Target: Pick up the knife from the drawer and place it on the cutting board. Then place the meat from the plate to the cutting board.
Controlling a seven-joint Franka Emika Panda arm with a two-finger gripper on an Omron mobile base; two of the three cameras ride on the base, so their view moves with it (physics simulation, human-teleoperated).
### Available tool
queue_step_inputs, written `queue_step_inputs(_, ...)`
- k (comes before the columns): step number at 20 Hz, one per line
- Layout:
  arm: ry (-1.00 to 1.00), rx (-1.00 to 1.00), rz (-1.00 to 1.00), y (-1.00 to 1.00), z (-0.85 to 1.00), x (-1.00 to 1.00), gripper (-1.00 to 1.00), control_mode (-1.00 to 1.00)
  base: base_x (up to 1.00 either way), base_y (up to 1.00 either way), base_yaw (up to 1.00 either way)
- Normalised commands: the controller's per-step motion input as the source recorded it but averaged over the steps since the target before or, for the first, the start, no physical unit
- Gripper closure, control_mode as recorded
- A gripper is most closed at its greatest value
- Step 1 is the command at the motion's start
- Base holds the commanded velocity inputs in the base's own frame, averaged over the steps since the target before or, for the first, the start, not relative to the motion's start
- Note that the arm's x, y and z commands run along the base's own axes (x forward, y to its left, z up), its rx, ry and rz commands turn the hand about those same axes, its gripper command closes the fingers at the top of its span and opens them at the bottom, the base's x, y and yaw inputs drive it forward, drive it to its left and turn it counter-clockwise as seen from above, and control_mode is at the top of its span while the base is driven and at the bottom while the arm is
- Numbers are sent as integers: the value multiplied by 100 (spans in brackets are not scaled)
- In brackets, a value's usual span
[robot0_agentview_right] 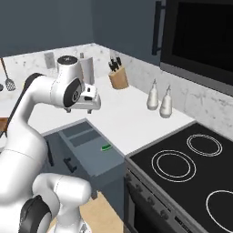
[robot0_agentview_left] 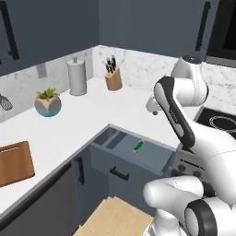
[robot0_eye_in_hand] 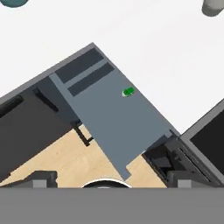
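Knife (robot0_agentview_left: 138, 146) lies flat in open drawer (robot0_agentview_left: 120, 148); blade direction unclear

White L-shaped surface (robot0_agentview_left: 92, 110) wraps room corner. Marbled backsplash (robot0_agentview_left: 138, 62) under dark blue-grey wall cabinets (robot0_agentview_left: 50, 27). Black cooktop (robot0_agentview_right: 191, 168) with ring burners at right, dark microwave (robot0_agentview_right: 200, 36) above it. Light wood floor (robot0_eye_in_hand: 74, 159). Dark lower cabinet doors (robot0_agentview_left: 41, 203). Even, soft light.
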Motion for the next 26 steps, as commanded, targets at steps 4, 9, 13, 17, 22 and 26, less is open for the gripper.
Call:
queue_step_inputs(4, 0, 0, 0, 0, 0, 0, -100, 100, -15, -14, 48)
queue_step_inputs(9, 0, 0, 0, 0, 0, 0, -100, 100, -7, -34, 45)
queue_step_inputs(13, 0, 0, 0, 0, 0, 0, -100, 100, -1, -28, 26)
queue_step_inputs(17, 0, 0, 0, 0, 0, 0, -100, 100, -1, -40, 2)
queue_step_inputs(22, 0, 0, 0, 0, 0, 0, -100, 100, 0, -48, -3)
queue_step_inputs(26, 0, 0, 0, 0, 0, 0, -100, 100, 0, -17, 0)
